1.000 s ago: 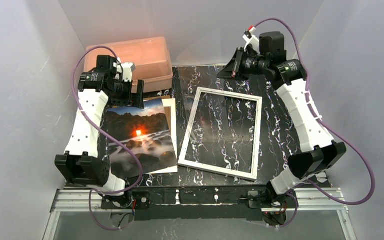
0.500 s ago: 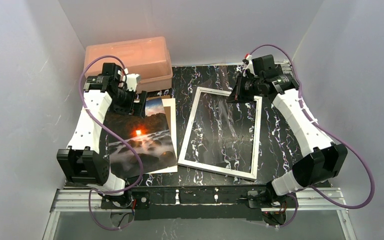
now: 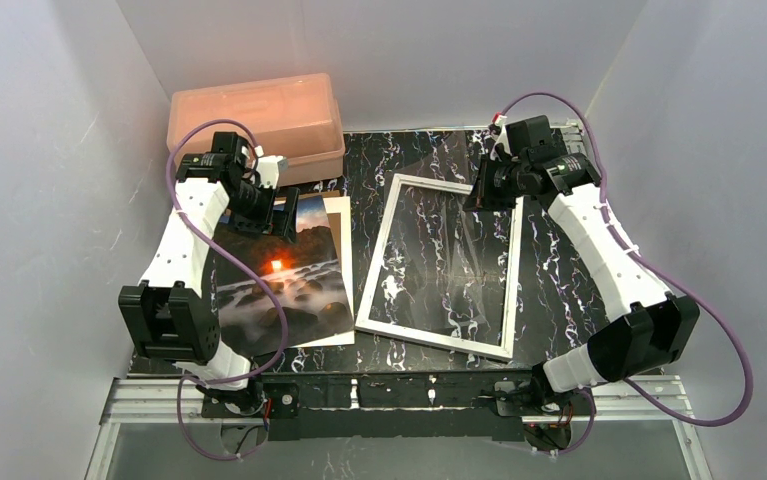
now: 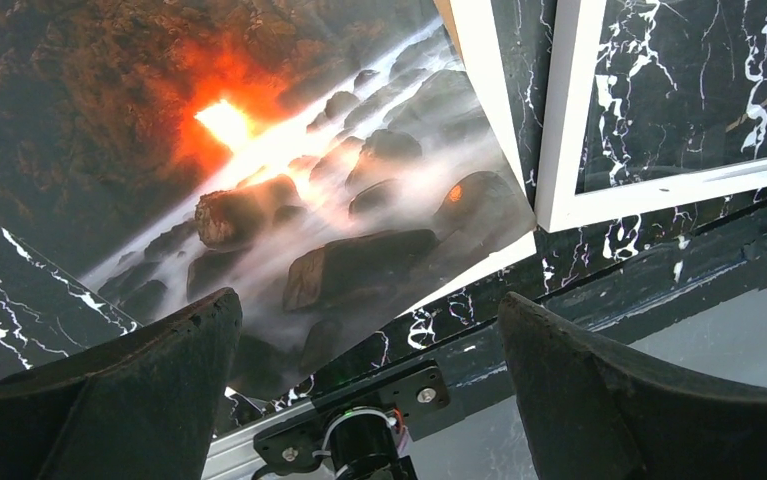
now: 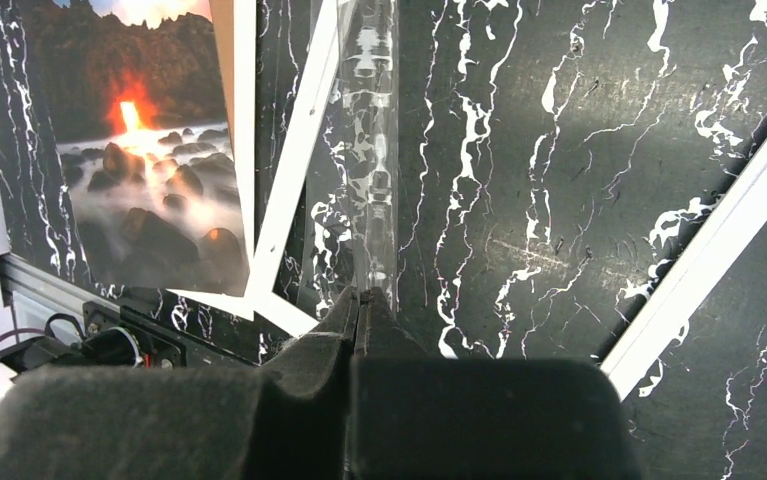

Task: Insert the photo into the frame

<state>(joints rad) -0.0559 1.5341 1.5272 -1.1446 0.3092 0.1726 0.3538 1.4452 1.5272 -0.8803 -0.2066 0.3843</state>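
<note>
- The photo [image 3: 279,285] was seen lying picture side up on the left part of the table [image 3: 544,270]. Its orange sun and dark rocks were shown plainly in the left wrist view [image 4: 289,200], and its near end was close to the table's near edge.
- A tan board [image 3: 339,235] was seen beneath the photo, exposed only as a strip along the side facing the table's middle.
- The frame [image 3: 379,252] was laid flat at the middle of the table, slightly askew, with its near-left corner just beside the photo's corner.
- The left gripper [image 3: 281,207] was held above the far end of the photo. Its fingers [image 4: 159,370] were spread wide, and nothing was gripped between them.
- The right gripper [image 3: 476,192] was placed at the frame's far-right corner, with its fingers pressed together on the edge of the clear pane [image 5: 371,150]. How far the pane was lifted from the frame could not be told.
- A salmon-pink box [image 3: 259,120] was set at the table's far-left corner.
</note>
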